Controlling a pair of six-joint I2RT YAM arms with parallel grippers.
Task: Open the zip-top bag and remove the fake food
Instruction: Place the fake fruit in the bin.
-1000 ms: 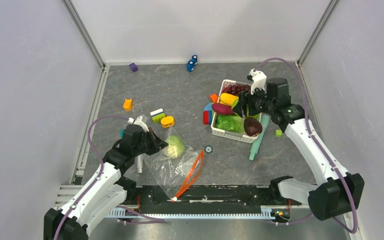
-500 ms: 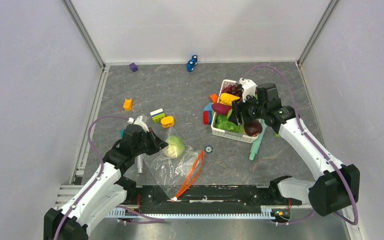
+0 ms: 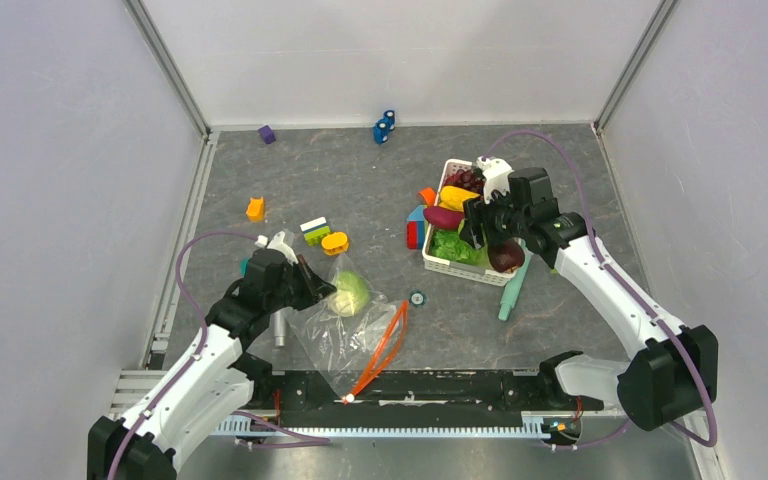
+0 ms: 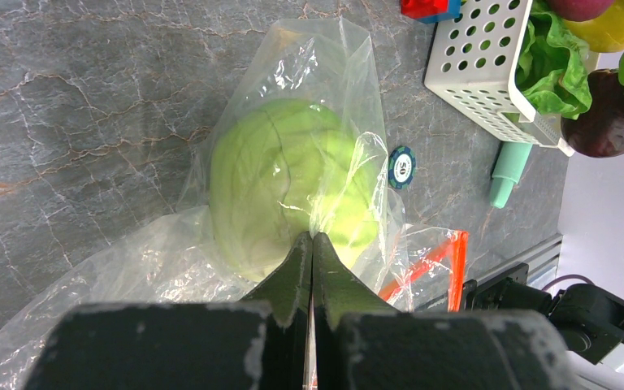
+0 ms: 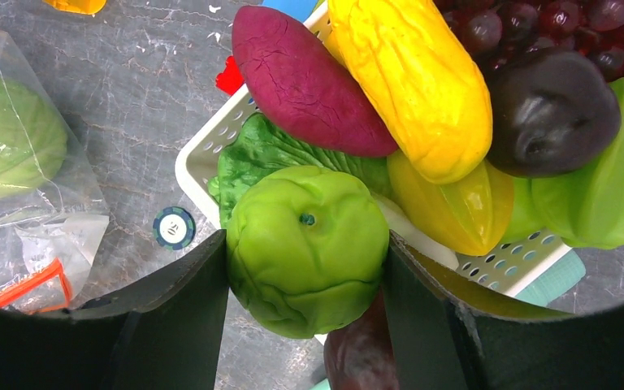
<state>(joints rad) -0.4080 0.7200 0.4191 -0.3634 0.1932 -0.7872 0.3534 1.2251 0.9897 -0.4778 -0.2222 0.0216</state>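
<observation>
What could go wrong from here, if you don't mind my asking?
1. The right hand holds the green fruit above an already heaped basket; released there, it may roll off.
2. The left hand is shut on the zip-top bag right beside the cabbage, which is inside; tugging could drag the bag rather than free it.

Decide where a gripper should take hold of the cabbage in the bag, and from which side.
Across the cabbage at its round middle, probably reaching in through the zip-top bag mouth by the orange zipper; film covers its other sides.
</observation>
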